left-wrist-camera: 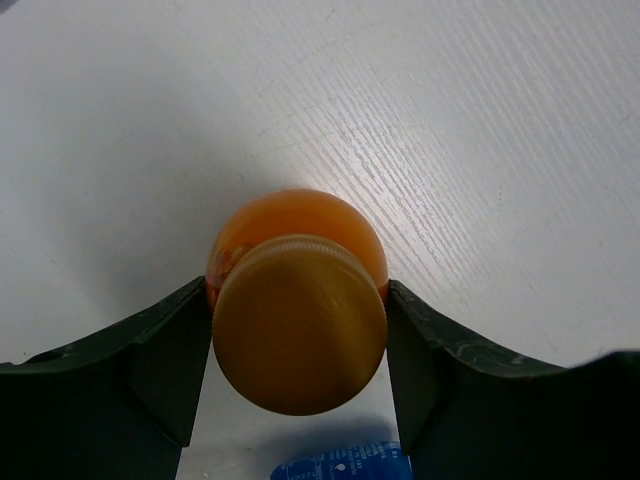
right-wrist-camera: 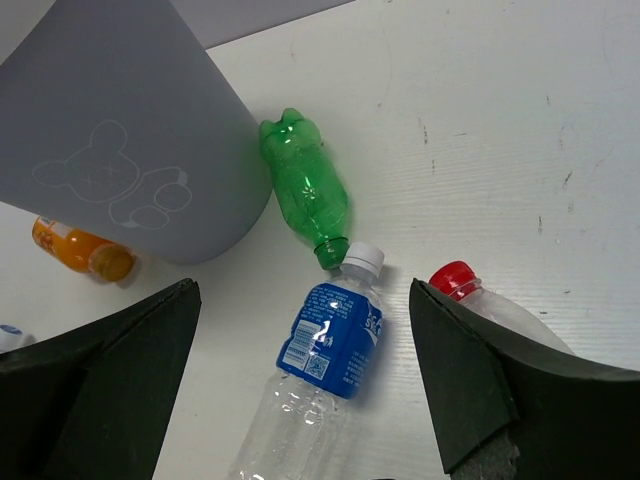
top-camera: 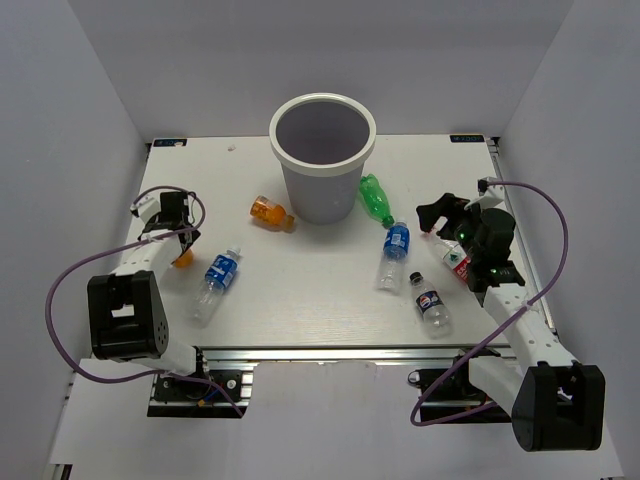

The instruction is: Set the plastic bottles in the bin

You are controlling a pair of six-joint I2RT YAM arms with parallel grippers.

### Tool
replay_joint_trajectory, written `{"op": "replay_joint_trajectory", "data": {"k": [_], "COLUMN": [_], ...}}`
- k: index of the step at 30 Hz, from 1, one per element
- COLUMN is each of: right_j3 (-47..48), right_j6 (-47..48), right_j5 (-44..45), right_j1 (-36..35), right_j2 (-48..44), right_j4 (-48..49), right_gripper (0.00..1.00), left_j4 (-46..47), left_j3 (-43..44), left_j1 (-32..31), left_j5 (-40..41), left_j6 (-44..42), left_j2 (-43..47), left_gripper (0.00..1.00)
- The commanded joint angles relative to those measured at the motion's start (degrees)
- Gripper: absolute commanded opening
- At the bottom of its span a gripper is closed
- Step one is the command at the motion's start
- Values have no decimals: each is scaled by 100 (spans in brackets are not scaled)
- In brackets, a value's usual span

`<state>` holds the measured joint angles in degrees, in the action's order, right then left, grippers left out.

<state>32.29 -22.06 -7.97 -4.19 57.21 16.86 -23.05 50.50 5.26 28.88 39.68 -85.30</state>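
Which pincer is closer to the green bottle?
Right. The right pincer sits open just right of the green bottle; the left pincer is across the table, closed on an orange bottle.

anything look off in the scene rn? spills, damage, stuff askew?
Nothing spilled. The green bottle lying against the bin has its cap on, its capped end right by the blue-label bottle. The left gripper sits squarely on an orange bottle.

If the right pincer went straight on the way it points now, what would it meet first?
Probably the bin; the pincer points nearly level and would pass over the lying bottles. Depth is unclear.
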Motion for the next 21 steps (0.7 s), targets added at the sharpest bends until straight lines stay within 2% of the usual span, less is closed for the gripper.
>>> {"op": "replay_joint_trajectory", "data": {"k": [1,3,4,7,11,13,15,18,21], "right_j3": [269,234,242,242,163,189,207,120,172], "right_j6": [106,115,115,132,62,71,88,97,62], "right_j5": [-74,-3,-12,-196,-520,-644,-732,-908,-979], "right_j1": [14,14,14,6,6,6,14,14,14], "right_j2": [-104,-122,-140,-184,-219,-245,-272,-324,-325], "right_j4": [168,168,160,168,361,327,283,361,222], "right_gripper": [89,89,89,89,89,89,89,89,89], "left_j4": [-50,-86,-68,72,781,1029,1153,1136,1215], "left_j3": [302,495,574,917,1575,1865,2287,3306,4229], "left_j1": [28,28,19,28,-112,-305,-779,-1368,-1843], "left_j5": [-31,-119,-329,-891,-2654,-3001,-3248,-3362,-3993], "left_j6": [-136,-241,-302,-461,-496,-531,-820,-1154,-1322], "left_j2": [242,294,329,514,689,725,646,278,-258], "left_gripper": [47,41,35,27,20,21,24,27,29]}}
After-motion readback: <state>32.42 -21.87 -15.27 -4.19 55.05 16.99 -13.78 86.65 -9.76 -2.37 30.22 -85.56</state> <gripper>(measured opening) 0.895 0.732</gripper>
